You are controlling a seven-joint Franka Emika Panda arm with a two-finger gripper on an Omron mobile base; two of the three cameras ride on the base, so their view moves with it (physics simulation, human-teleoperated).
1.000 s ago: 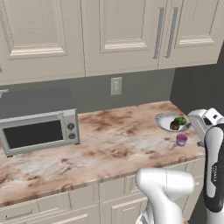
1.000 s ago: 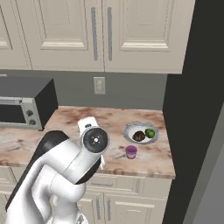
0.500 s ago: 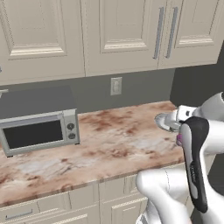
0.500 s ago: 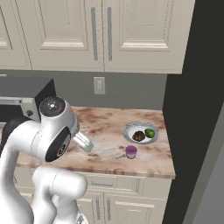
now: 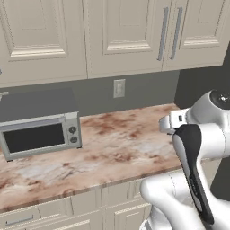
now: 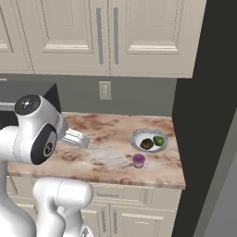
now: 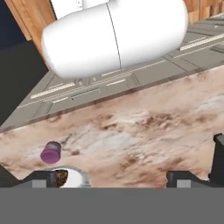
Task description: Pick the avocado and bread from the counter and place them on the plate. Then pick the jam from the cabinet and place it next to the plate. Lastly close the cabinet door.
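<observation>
Right base view gives me the clearest read of the counter (image 6: 92,155): the plate (image 6: 137,138) sits near its right end, with the bread (image 6: 146,144) on the left and the avocado (image 6: 159,140) on the right, both lying on the plate and close beside each other. The jam (image 6: 138,160) stands upright on the counter just in front of the plate, near it but not touching. Above, the cabinet (image 6: 92,37) shows cream panel fronts, and each cabinet door (image 6: 143,32) I can see lies flush with its neighbours, grey bar handles side by side.

From the left base view I see the toaster oven (image 5: 40,134) at the left of the counter and a wall outlet (image 5: 118,88) on the grey backsplash; the arm's white elbow blocks the right end of the worktop there.

On the hand view, the gripper (image 7: 127,177) hangs over the marbled stone with its fingertips (image 7: 217,151) far apart and nothing between them, so I read the jaws as spread wide and empty. The jam appears at lower left of that view, and a sliver of the plate with the bread on it sits at the bottom edge just below the jar.
</observation>
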